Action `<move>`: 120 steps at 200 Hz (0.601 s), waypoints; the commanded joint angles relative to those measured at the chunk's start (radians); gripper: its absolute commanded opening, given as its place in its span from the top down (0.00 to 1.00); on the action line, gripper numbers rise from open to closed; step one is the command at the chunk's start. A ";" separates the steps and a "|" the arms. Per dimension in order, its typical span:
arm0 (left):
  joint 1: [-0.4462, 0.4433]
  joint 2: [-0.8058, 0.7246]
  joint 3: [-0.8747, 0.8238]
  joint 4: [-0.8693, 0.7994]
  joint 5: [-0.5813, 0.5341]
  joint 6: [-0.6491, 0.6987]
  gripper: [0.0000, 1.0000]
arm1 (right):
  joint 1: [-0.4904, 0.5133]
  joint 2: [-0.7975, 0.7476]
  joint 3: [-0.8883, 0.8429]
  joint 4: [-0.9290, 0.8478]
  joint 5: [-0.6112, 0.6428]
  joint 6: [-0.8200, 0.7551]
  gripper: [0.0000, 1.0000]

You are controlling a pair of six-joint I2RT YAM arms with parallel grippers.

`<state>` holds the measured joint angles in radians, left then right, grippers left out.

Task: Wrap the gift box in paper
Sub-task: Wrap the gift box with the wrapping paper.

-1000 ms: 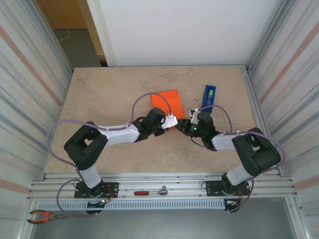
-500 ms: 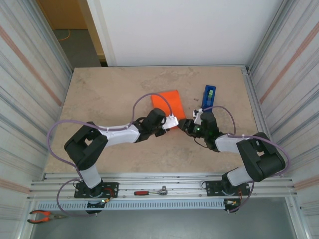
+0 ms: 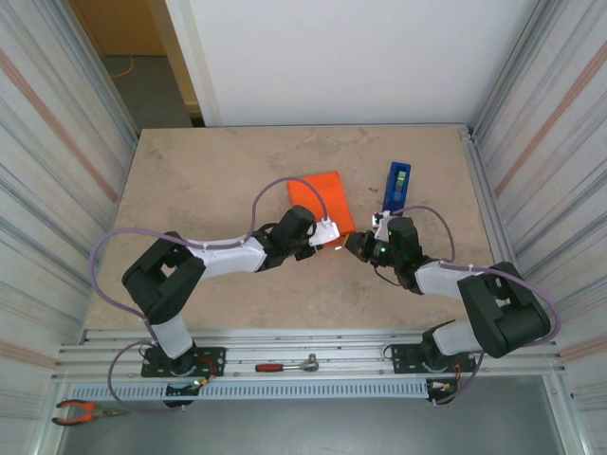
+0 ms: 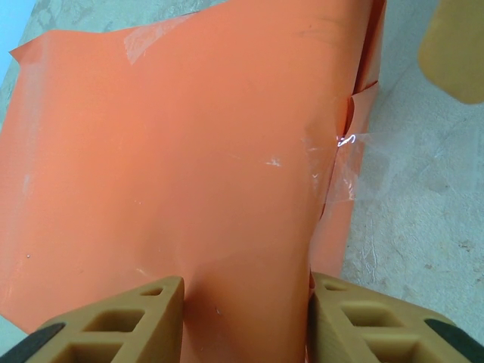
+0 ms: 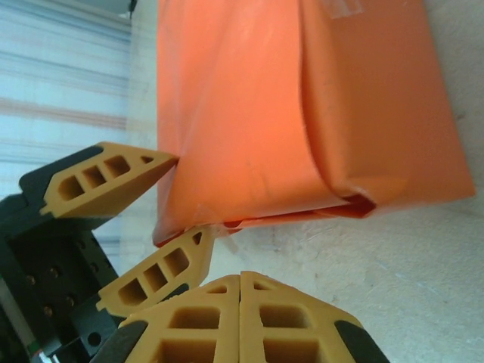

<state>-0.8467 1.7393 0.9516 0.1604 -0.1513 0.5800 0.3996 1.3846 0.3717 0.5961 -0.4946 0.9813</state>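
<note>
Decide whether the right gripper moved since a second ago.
Yes: the right gripper slid slightly right, away from the gift box, toward the blue tape dispenser's side.

The table [image 3: 190, 190] is viewed from above and behind the arm bases [image 3: 180, 360]. Both wrist views are taken at close range, from opposite sides, facing the gift box [image 4: 189, 151], which is shared by all three views.
</note>
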 commanded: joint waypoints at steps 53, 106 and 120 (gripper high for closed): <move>0.000 0.022 -0.015 -0.059 0.009 -0.013 0.57 | 0.044 0.028 0.056 -0.008 -0.044 -0.033 1.00; 0.000 0.022 -0.016 -0.061 0.006 -0.013 0.57 | 0.054 0.078 0.093 0.014 -0.048 -0.028 1.00; 0.000 0.022 -0.016 -0.061 0.007 -0.013 0.57 | 0.054 0.091 0.098 0.023 -0.048 -0.026 1.00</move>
<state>-0.8467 1.7393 0.9516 0.1600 -0.1513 0.5800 0.4458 1.4494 0.4404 0.5903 -0.5278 0.9646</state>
